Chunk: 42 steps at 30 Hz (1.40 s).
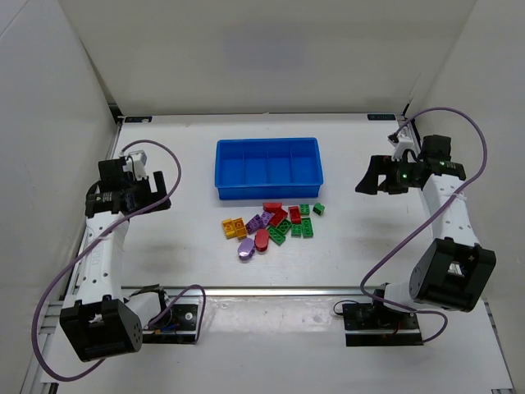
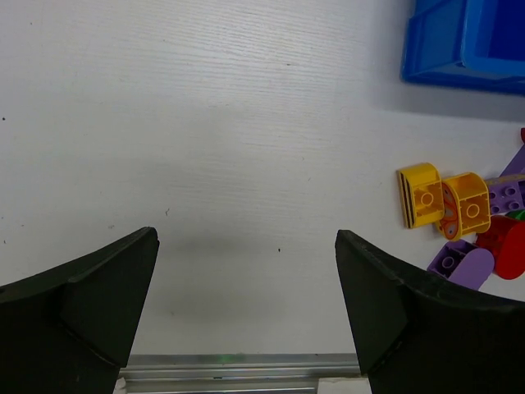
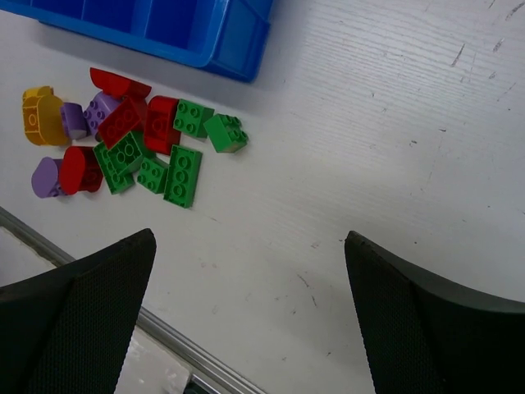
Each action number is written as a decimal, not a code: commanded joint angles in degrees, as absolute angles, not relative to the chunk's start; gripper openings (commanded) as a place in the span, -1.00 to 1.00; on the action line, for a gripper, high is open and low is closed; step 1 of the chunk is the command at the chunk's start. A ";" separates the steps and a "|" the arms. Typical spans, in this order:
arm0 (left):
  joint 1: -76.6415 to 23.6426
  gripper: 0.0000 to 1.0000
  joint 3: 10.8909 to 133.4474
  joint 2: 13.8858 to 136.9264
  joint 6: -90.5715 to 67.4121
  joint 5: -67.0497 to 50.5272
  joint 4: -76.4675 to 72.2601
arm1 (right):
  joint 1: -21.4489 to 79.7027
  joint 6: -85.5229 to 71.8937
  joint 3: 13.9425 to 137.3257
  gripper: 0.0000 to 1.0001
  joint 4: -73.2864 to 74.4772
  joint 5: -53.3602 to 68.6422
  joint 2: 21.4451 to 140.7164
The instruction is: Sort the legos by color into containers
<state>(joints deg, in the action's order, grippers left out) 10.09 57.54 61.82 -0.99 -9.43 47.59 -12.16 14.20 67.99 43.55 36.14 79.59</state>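
Observation:
A heap of legos (image 1: 271, 226) in red, green, purple and yellow-orange lies on the white table just in front of the blue tray (image 1: 268, 187). The tray's four compartments hold nothing. My left gripper (image 1: 156, 190) is open and empty, above the table far left of the heap; its wrist view shows two yellow-orange legos (image 2: 443, 203) at the right. My right gripper (image 1: 368, 177) is open and empty, far right of the heap; its wrist view shows green legos (image 3: 182, 160) and red legos (image 3: 139, 119) at the upper left, below the tray's corner (image 3: 238, 49).
White walls close in the table on the left, back and right. A metal rail (image 1: 271, 290) runs along the table's near edge, with both arm bases below it.

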 commanded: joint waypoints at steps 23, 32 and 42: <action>10.46 0.99 57.04 61.35 5.45 -19.25 47.20 | -1.41 26.72 55.46 0.16 40.52 34.55 76.02; 10.46 0.99 58.44 63.72 6.06 -18.37 47.37 | 7.11 26.28 57.57 0.25 33.59 21.38 82.87; 10.46 0.99 59.94 66.27 6.42 -18.54 47.72 | 13.71 25.22 60.20 0.46 28.57 15.29 90.25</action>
<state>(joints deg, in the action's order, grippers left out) 10.07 57.56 66.15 5.65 -17.65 47.66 13.34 25.32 57.10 32.01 17.54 88.16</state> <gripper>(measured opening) 0.995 0.718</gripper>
